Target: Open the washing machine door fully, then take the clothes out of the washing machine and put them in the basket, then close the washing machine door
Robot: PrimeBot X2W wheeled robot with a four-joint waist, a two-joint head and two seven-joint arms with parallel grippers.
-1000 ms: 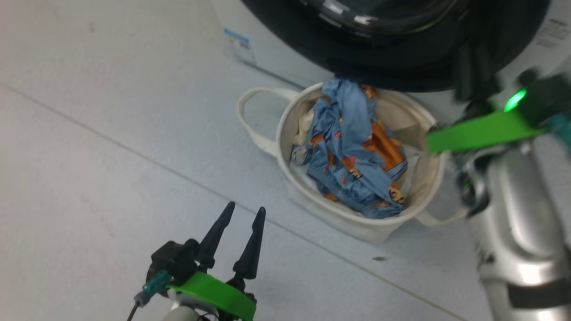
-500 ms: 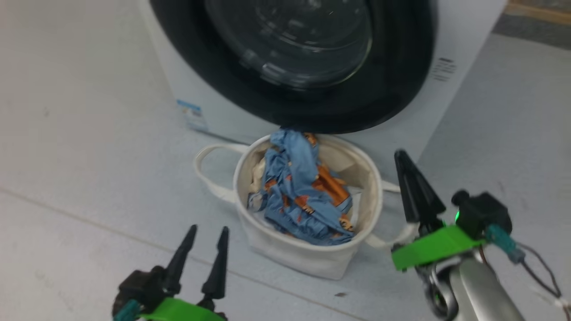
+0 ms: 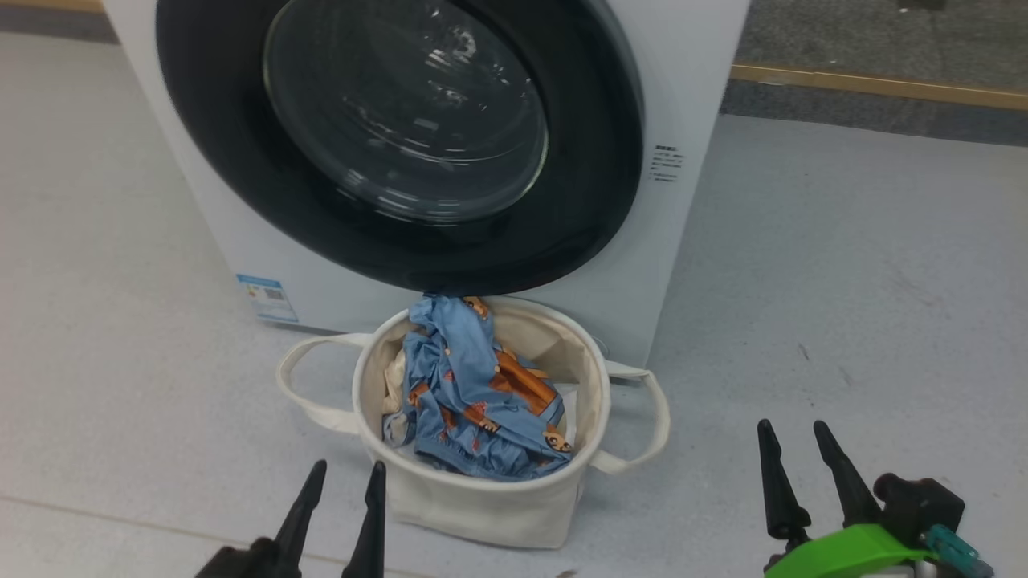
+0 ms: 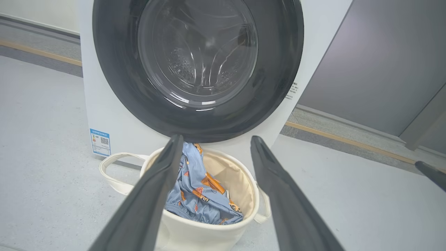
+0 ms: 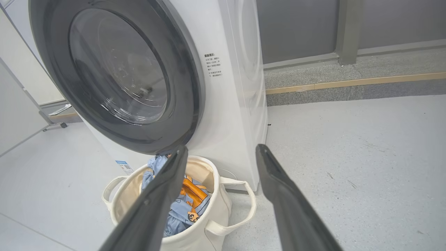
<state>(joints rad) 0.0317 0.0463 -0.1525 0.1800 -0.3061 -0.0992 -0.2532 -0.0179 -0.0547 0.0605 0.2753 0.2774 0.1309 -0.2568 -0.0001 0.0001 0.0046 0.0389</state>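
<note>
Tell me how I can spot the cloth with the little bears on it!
Find the big white washing machine with its round black door. On the floor right in front of it sits a cream fabric basket. Piled inside is the blue cloth, the only blue thing there, dotted with small orange-brown bears.

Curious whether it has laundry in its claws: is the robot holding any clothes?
No, the left gripper and right gripper are both open and empty, and the clothes lie in the basket.

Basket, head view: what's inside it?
The basket holds the clothes: blue bear-print fabric on top, an orange patch, cream cloth at its left edge. Anything beneath, and the basket floor, is covered.
</note>
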